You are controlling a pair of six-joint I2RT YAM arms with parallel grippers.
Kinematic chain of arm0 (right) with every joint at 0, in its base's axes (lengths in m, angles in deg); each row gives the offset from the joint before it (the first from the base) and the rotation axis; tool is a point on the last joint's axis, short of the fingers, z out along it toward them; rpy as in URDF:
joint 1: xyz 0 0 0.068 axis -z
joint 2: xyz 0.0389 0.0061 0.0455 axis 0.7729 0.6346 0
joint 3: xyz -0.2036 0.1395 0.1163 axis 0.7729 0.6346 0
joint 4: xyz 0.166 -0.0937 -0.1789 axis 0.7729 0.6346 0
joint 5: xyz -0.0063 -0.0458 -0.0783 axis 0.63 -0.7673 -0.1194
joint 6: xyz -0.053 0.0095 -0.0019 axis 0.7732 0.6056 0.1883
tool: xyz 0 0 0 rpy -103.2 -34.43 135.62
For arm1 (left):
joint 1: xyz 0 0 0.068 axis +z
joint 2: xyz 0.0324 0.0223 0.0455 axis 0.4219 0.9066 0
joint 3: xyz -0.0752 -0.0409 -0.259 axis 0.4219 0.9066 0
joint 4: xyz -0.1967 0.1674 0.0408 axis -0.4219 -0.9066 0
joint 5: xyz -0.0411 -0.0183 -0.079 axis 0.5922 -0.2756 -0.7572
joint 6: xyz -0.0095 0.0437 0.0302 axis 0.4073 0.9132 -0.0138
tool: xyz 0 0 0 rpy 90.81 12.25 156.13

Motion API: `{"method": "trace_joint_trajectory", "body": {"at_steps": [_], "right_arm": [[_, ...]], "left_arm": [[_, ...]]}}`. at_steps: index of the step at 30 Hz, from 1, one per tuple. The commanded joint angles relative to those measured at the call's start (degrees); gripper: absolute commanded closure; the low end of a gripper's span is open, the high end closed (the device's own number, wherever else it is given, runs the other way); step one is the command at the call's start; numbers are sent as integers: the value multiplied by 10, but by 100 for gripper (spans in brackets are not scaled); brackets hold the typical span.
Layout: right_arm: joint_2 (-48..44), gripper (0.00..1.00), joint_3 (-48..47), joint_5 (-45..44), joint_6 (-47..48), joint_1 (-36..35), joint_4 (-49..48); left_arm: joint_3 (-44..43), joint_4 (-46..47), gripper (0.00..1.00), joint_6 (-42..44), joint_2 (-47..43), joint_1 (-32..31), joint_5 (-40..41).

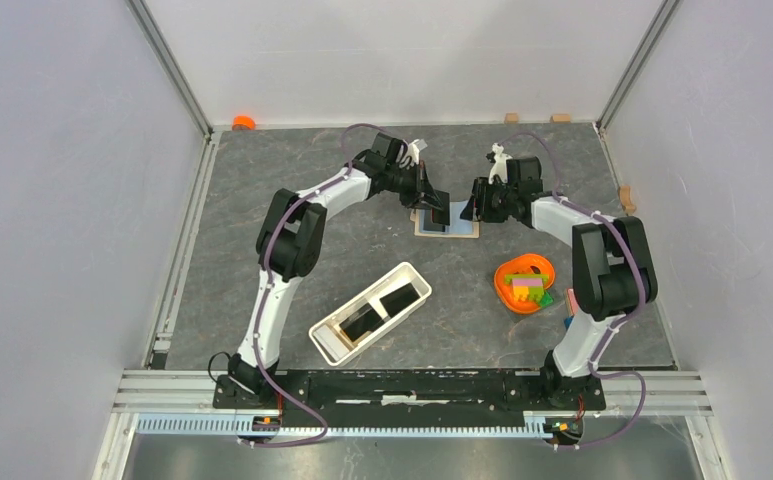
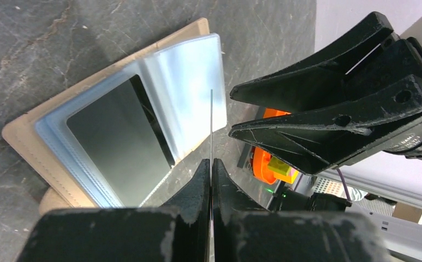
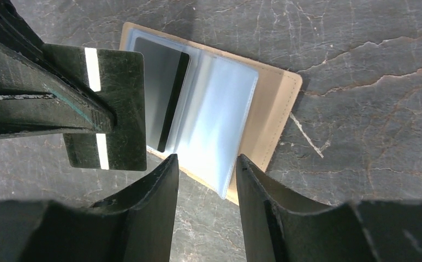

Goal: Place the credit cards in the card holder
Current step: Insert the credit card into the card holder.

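While the long white tray (image 1: 327, 346) near the arm bases holds two flat black pieces (image 1: 380, 306) and the orange bowl (image 1: 503, 279) its coloured blocks (image 1: 528, 289), the tan card holder (image 3: 269, 103) lies open at the far middle, one dark card (image 3: 162, 98) in a clear sleeve. Both arms bend inward over it. The left gripper (image 2: 211, 164) pinches a white-striped credit card (image 3: 120, 103) on edge above the sleeves; the right gripper (image 3: 206, 161) hangs beside it, jaws spread and empty. Its lettering is unreadable.
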Motion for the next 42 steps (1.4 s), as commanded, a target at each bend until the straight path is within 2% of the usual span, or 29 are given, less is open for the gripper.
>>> {"method": "trace_joint_trajectory", "body": {"at_steps": [1, 7, 10, 14, 18, 22, 28, 42], "right_arm": [[12, 51, -31, -17, 15, 2, -5], [38, 52, -37, -10, 14, 2, -5], [45, 58, -39, -3, 11, 2, -6], [55, 69, -48, -17, 11, 2, 10], [67, 86, -56, -39, 17, 2, 28], [71, 95, -55, -53, 18, 2, 34], [73, 100, -54, -64, 21, 2, 37], [75, 100, -52, -65, 22, 2, 39]], "left_arm": [[-45, -42, 98, 38, 24, 0, 2], [-71, -58, 98, 43, 48, 0, -2], [-80, -61, 98, 42, 60, 0, -7], [-98, -71, 98, 39, 78, 0, -10], [-103, -73, 98, 37, 87, 0, -11], [-110, -74, 98, 31, 94, 0, -12], [-113, -62, 98, 14, 101, -2, -19], [-114, -6, 98, -50, 112, -6, -50]]}}
